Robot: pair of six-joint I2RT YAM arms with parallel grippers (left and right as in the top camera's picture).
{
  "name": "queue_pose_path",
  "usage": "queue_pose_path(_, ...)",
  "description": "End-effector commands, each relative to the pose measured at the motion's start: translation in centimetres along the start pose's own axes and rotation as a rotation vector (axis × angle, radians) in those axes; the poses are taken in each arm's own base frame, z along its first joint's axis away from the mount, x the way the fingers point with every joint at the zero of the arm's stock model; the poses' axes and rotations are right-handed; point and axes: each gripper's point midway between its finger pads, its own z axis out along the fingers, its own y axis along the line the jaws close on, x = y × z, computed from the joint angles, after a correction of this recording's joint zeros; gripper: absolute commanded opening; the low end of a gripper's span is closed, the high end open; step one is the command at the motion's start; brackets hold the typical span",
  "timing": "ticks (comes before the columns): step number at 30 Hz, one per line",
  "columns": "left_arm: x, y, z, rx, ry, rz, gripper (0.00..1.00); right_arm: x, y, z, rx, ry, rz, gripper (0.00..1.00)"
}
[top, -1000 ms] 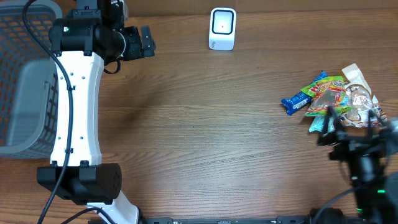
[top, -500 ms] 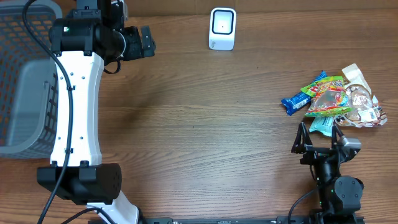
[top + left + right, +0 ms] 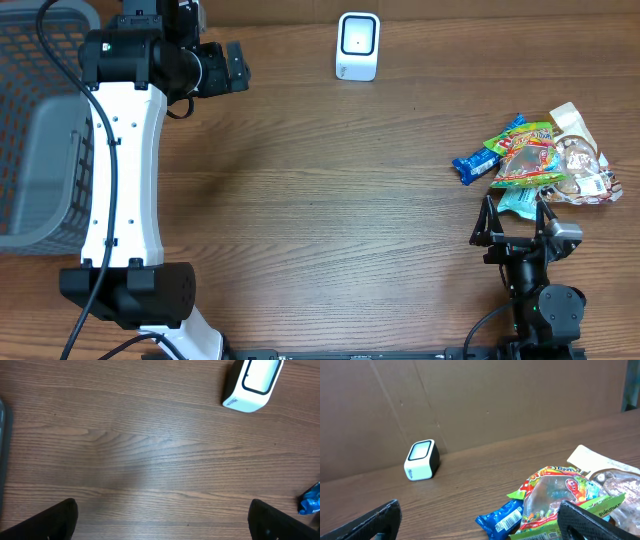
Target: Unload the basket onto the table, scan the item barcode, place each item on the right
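A small pile of snack packets (image 3: 545, 160) lies at the table's right side, with a blue bar (image 3: 475, 163) (image 3: 502, 520) at its left edge, barcode showing, and a gummy-worm bag (image 3: 555, 495) beside it. The white barcode scanner (image 3: 358, 45) (image 3: 252, 385) (image 3: 421, 460) stands at the back centre. My right gripper (image 3: 514, 220) (image 3: 481, 522) is open and empty, just in front of the pile and facing it. High at the back left, my left gripper (image 3: 234, 66) (image 3: 162, 525) is open over bare wood, nothing between its fingers.
A grey mesh basket (image 3: 40, 120) fills the far left edge. A brown cardboard wall (image 3: 485, 400) stands behind the scanner. The left arm's white link (image 3: 125, 170) spans the left side of the table.
The right gripper swung in from the far right edge to a spot just in front of the snack pile, then settled. The left arm has not moved.
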Motion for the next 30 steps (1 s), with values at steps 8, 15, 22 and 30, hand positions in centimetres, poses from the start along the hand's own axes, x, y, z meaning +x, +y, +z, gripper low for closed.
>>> queue_pose_path(8,-0.2,-0.3,0.0,0.001,-0.005,0.003,1.0,0.0,-0.2,0.0,0.008,-0.01,-0.005,1.0)
queue_pose_path(15,-0.2,-0.4,-0.9,-0.002,-0.023,0.015,1.0,0.0,-0.2,0.0,0.008,-0.01,-0.005,1.0)
queue_pose_path(22,0.9,1.9,-7.6,-0.153,-0.129,0.046,1.0,0.0,-0.2,0.0,0.008,-0.01,-0.005,1.0)
queue_pose_path(30,2.6,2.6,-13.3,-0.124,-0.537,0.154,1.0,0.0,-0.2,0.0,0.008,-0.01,-0.005,1.0)
